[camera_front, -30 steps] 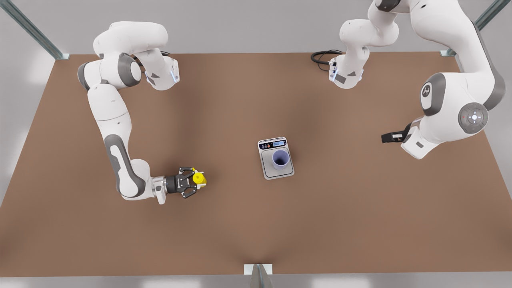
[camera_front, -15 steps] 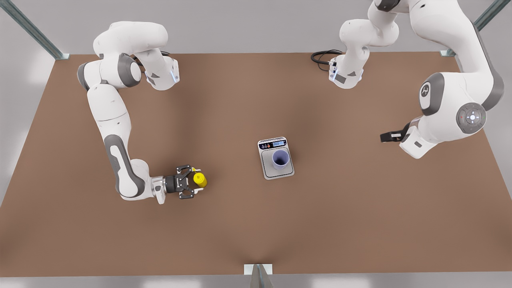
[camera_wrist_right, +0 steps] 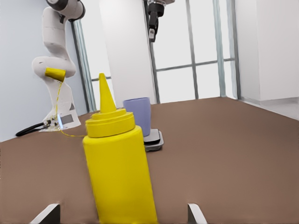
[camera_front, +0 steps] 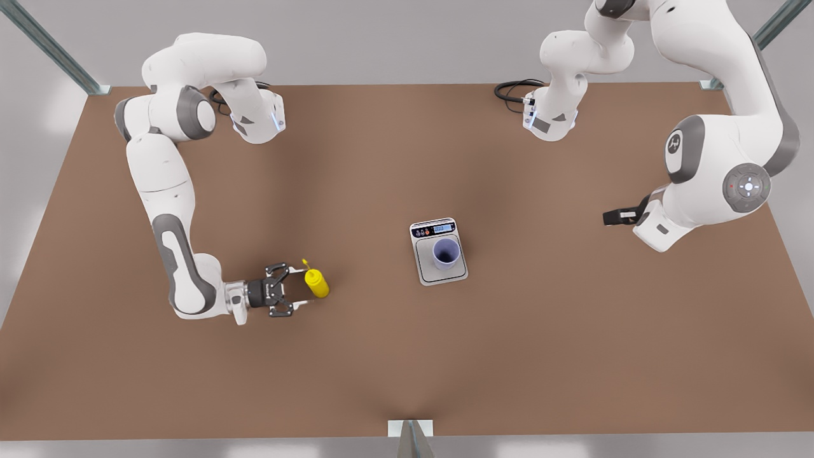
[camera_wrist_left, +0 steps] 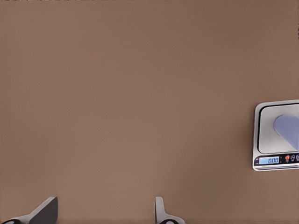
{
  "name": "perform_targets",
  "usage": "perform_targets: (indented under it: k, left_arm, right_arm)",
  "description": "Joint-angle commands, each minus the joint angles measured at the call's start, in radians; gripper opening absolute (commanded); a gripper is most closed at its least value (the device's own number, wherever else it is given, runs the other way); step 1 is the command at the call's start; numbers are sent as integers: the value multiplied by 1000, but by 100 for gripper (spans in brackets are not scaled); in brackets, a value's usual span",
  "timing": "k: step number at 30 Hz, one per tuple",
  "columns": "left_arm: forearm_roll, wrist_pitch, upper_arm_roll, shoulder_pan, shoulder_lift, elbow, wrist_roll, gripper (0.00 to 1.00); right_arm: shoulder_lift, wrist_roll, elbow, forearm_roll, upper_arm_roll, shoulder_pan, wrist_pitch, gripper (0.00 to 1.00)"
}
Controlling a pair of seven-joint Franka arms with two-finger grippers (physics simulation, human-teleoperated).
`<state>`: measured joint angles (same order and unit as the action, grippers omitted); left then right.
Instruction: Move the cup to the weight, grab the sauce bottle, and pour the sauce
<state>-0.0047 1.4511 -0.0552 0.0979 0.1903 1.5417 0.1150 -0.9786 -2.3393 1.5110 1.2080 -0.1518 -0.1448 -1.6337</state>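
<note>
Front view: the lavender cup (camera_front: 446,252) stands upright on the kitchen scale (camera_front: 425,268), near the middle of its plate, so I judge the first step done. The yellow sauce bottle (camera_front: 317,284) stands on the table (camera_front: 381,356), well apart from the scale toward the front view's left. The right claw (camera_front: 294,294) lies low on the bottle's side away from the scale, its fingers spread and aimed at the bottle, not pinching it; whether they already flank it is hard to tell from here. The left claw (camera_front: 612,217) waits far from the scale toward the front view's right, mostly hidden under its own arm.

Left wrist view: the left claw (camera_wrist_left: 103,214) is spread and empty over bare table; the scale (camera_wrist_left: 266,135) and the cup (camera_wrist_left: 289,130) are cut off at the edge.

Right wrist view: the sauce bottle (camera_wrist_right: 119,172) stands upright and close, between the spread fingertips (camera_wrist_right: 46,213) of the right claw (camera_wrist_right: 119,217), with no contact visible. Behind it the cup (camera_wrist_right: 138,114) sits on the scale (camera_wrist_right: 154,139).

The right claw has already gripped the bottle and let it go, as I read it
</note>
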Motion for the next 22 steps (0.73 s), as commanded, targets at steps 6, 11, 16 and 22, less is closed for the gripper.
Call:
perform_targets:
  k: [6, 11, 16, 22]
  left_arm:
    - [0, 0, 0, 2, 0, 0, 0, 100]
    - [0, 2, 0, 2, 0, 0, 0, 100]
    - [0, 2, 0, 2, 0, 0, 0, 100]
    - [0, 2, 0, 2, 0, 0, 0, 100]
  right_arm:
    - [70, 237, -133, -260, -6, -151, 141, 100]
    - [285, 1101, -529, -735, 2, 146, 166, 100]
    - [785, 2075, -45, -1166, 101, 205, -72, 100]
    - [818, 2209, -101, -1205, 101, 172, 20, 100]
